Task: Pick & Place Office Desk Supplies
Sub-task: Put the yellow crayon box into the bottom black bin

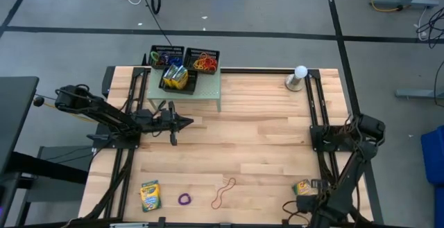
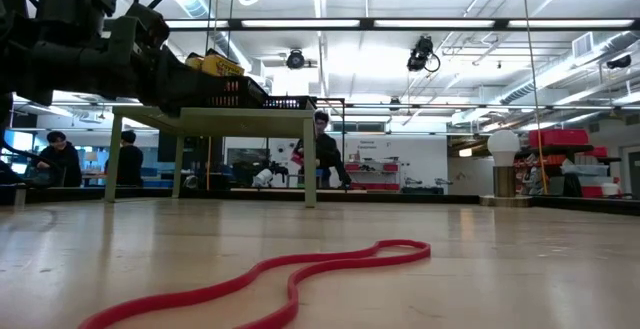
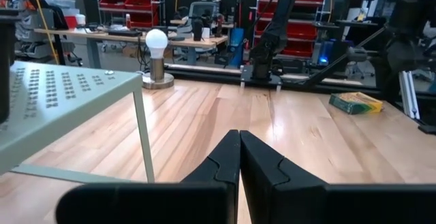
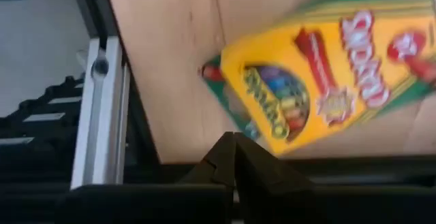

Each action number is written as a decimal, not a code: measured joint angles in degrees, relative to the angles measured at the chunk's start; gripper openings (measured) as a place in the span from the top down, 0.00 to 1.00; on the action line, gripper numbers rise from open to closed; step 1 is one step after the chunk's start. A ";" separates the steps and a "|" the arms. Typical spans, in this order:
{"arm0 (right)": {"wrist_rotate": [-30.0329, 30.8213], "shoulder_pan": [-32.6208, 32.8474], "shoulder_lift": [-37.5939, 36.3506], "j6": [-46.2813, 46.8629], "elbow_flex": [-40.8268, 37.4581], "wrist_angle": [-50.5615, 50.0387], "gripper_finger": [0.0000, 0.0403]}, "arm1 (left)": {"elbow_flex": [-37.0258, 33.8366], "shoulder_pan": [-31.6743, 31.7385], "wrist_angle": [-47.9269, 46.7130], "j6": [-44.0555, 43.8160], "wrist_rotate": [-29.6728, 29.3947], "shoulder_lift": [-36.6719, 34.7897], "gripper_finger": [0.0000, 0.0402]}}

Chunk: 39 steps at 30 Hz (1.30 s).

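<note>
The right pincer (image 4: 234,141) is closed and empty, just above a crayon box (image 4: 320,74) at the tabletop's (image 1: 263,131) near right corner. The box looks light, stiff and smooth; I would grip its long sides. The left pincer (image 3: 239,157), closed, waits by the green stand (image 1: 208,88). Loose I count two crayon boxes and two rubber bands: a second box (image 1: 150,195), one purple band (image 1: 184,199), one red band (image 1: 223,192).

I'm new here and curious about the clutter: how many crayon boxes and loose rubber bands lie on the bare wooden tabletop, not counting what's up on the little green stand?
Crayon boxes: 2, one near the front left, one at the front right under the right gripper.
Loose rubber bands: 2, one purple, one red.
Total: 4
</note>
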 joint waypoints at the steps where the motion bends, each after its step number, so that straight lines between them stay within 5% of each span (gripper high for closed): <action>1: -0.11 -0.37 0.38 -1.48 0.00 0.30 0.98 | 0.00 0.00 -0.26 -0.04 0.00 0.00 0.97; 9: -8.42 -3.04 3.46 -6.64 -3.32 8.54 0.99 | 0.00 0.00 -0.65 -0.07 0.00 0.00 0.97; 13: -7.45 -3.54 5.00 -8.22 -4.17 10.67 0.99 | 0.00 0.00 -0.65 -0.07 0.00 0.00 0.97; 23: 21.96 -6.62 0.25 -8.03 -4.17 4.16 0.96 | 0.00 0.00 -0.60 -0.04 0.00 0.00 0.97; 28: 17.93 -7.99 -1.71 1.23 -4.17 -0.38 0.87 | 0.00 0.00 -0.62 -0.04 -0.02 0.00 0.97; 35: 13.74 -6.49 1.92 1.09 -4.15 2.61 0.66 | 0.00 -0.02 -0.75 0.13 0.00 0.00 0.97; 39: 14.13 -5.33 3.89 1.43 -3.75 1.52 0.62 | 0.00 -0.02 -0.76 0.03 0.00 0.00 0.97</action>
